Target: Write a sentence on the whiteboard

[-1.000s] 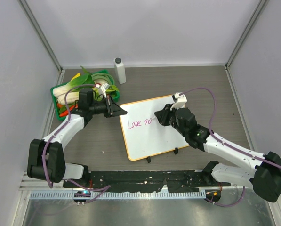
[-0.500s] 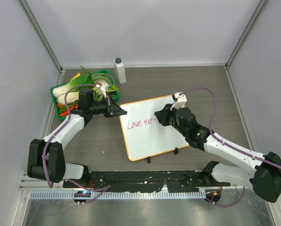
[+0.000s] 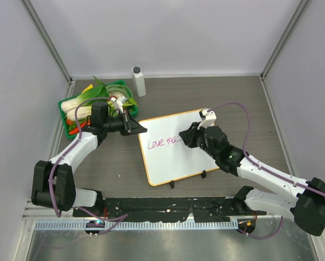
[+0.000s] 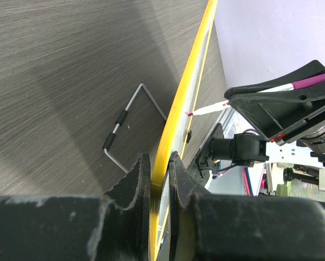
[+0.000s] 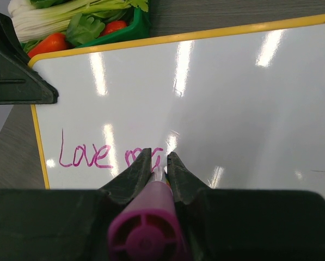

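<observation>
The whiteboard (image 3: 173,157) stands tilted mid-table, white with an orange-yellow frame. My left gripper (image 3: 136,128) is shut on its upper-left corner; the left wrist view shows the frame edge (image 4: 176,117) clamped between both jaws. My right gripper (image 3: 187,137) is shut on a magenta marker (image 5: 148,225), tip against the board. The sentence (image 3: 161,142) reads "Love ma" in pink cursive; it also shows in the right wrist view (image 5: 105,156).
A green tray (image 3: 97,103) of vegetables stands at the back left, just behind the left gripper. A white bottle (image 3: 139,81) stands near the back wall. The board's wire foot (image 4: 130,130) rests on the dark wood table.
My right gripper has shifted slightly right and down along the board, and the "a" of the second word has gained its end. The left arm has not moved.
</observation>
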`<act>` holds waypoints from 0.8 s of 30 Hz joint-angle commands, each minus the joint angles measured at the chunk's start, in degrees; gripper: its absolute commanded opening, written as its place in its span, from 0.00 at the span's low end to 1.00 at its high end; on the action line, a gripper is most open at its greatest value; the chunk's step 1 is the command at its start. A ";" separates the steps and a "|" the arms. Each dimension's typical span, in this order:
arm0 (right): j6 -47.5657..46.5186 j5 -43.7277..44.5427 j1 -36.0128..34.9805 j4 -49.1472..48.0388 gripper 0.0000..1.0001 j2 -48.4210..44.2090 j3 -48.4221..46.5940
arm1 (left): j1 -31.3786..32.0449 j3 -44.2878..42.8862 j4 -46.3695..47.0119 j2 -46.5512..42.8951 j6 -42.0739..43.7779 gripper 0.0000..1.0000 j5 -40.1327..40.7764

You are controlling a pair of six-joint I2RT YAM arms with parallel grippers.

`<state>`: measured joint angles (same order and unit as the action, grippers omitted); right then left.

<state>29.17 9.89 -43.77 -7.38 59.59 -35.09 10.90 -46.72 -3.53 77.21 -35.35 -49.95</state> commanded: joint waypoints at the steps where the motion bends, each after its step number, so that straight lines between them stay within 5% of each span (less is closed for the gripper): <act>1: -1.13 1.45 -0.09 5.09 0.01 -0.71 1.25 | 0.97 0.05 -5.00 0.93 4.77 0.00 9.08; 24: -3.15 8.30 0.00 5.44 0.01 -2.38 -9.47 | 1.06 0.05 -4.91 1.01 4.94 0.00 9.17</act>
<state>28.12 14.00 -43.77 -0.71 57.25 -40.49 11.27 -47.05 -3.46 77.19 -35.35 -49.95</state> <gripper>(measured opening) 0.201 0.131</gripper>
